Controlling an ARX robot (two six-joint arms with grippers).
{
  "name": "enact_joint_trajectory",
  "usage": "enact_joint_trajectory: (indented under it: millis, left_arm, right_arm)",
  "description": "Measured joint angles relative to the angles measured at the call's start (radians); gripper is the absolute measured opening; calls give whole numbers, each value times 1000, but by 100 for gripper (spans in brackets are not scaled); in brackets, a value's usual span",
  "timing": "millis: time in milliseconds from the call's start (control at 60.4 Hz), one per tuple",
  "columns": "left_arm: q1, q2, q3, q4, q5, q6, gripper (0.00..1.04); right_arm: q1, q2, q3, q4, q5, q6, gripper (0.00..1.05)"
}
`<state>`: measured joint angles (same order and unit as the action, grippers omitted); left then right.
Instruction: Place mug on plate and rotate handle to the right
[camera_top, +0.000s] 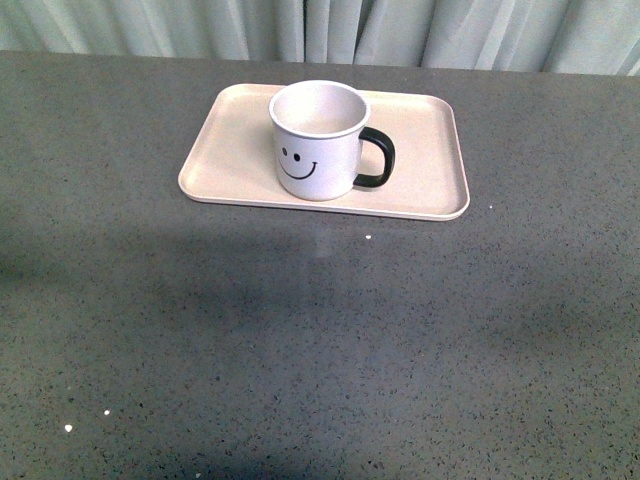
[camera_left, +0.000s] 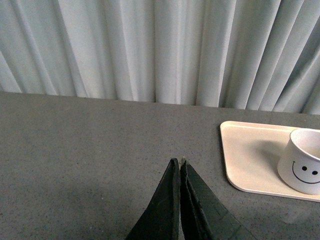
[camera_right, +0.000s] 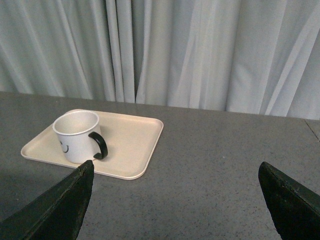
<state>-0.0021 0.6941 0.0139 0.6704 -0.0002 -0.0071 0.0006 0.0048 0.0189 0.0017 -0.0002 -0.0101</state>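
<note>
White smiley mug (camera_top: 317, 140) on pink-beige rectangular plate (camera_top: 425, 185), by near edge, black loop handle (camera_top: 380, 158) right. Looks done. My left gripper (camera_left: 179, 161) closed, right gripper (camera_right: 176, 164) wide open. Next: stay clear.

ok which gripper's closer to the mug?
Left, but barely: the mug looks larger in its wrist view. Both sit well short of it, outside the front view; left gripper shut, right gripper open.

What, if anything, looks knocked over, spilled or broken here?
Nothing stands out. The mug stands upright on the plate, close to its near rim, with the handle pointing right. I see no spill or crack.
</note>
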Motion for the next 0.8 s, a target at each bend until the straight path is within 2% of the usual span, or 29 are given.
enact_joint_trajectory:
  millis: [447,795]
  left_arm:
    - [0,-270,-1,-249,0,1,1]
    - [0,-412,-1,-387,0,2,1]
  right_arm:
    - [0,0,0,0,0,0,95]
    - [0,0,0,0,0,0,95]
